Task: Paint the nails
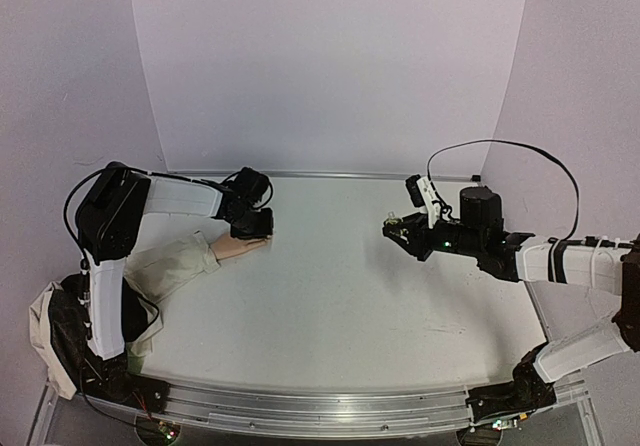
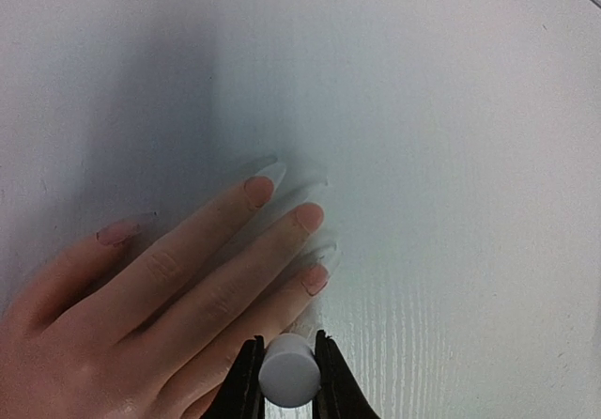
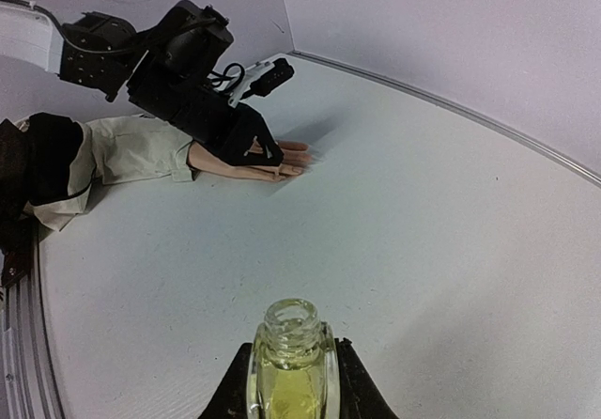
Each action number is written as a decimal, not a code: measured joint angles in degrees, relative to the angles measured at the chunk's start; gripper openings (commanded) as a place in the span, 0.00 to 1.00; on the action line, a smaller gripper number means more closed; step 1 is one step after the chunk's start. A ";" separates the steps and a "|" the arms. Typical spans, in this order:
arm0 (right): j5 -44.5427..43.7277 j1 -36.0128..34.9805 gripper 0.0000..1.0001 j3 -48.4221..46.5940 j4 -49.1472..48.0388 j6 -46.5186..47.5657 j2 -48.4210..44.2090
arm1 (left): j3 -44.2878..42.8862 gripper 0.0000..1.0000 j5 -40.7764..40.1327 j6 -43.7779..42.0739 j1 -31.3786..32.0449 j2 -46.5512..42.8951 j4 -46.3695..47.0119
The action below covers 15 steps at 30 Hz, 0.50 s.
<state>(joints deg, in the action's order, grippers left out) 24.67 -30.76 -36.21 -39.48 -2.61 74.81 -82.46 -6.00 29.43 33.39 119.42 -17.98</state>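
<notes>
A pale peach mannequin hand (image 2: 141, 297) with a beige sleeve (image 1: 165, 266) lies flat on the white table (image 1: 350, 286) at the left. Its nails (image 2: 258, 190) show in the left wrist view. My left gripper (image 2: 289, 372) is shut on a white cylindrical brush cap (image 2: 289, 374) and hovers right over the fingers, near the little finger. My right gripper (image 3: 293, 381) is shut on an uncapped yellowish-green polish bottle (image 3: 291, 363) and holds it above the table at the right (image 1: 410, 228), well away from the hand. The brush tip is hidden under the cap.
White walls (image 1: 330, 66) enclose the table at the back and sides. A metal rail (image 1: 320, 406) runs along the near edge by the arm bases. A black cable (image 1: 520, 151) loops above the right arm.
</notes>
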 measured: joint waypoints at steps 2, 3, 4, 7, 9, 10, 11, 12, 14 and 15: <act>0.00 0.00 0.00 0.00 0.00 -0.02 0.00 | 0.48 0.00 0.04 -0.09 0.00 -0.42 0.07; 0.02 0.00 0.00 0.00 0.00 -0.04 0.00 | 0.61 0.00 0.09 -0.13 0.00 -0.57 0.00; 0.02 0.00 0.00 0.00 0.00 -0.07 0.00 | 0.72 0.00 0.11 -0.24 0.02 -0.76 0.07; 0.04 0.00 0.00 0.00 0.00 -0.15 0.00 | 0.83 0.00 0.35 -0.48 0.07 -1.07 0.02; 0.07 0.00 0.00 0.00 0.00 -0.17 0.00 | 0.83 0.00 0.46 -0.57 0.11 -1.16 0.02; 0.07 0.00 0.00 0.00 0.00 -0.15 0.00 | 0.83 0.00 0.48 -0.66 0.17 -1.18 0.02; 0.07 0.00 0.00 0.00 0.00 -0.17 0.00 | 0.83 0.00 0.57 -0.68 0.22 -1.18 0.04; 0.09 0.00 0.00 0.00 0.00 -0.17 0.00 | 0.83 0.00 0.85 -0.72 0.28 -1.18 0.04; 0.09 0.00 0.00 0.00 0.00 -0.17 0.00 | 0.83 0.00 1.14 -0.72 0.37 -1.18 0.04; 0.11 0.00 0.00 0.00 0.00 -0.17 0.00 | 0.83 0.00 1.31 -0.74 0.42 -1.18 0.04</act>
<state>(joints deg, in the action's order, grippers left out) 24.77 -30.76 -36.21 -39.48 -2.79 74.81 -81.62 -4.69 28.69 33.80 118.24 -17.93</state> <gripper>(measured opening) 0.219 0.162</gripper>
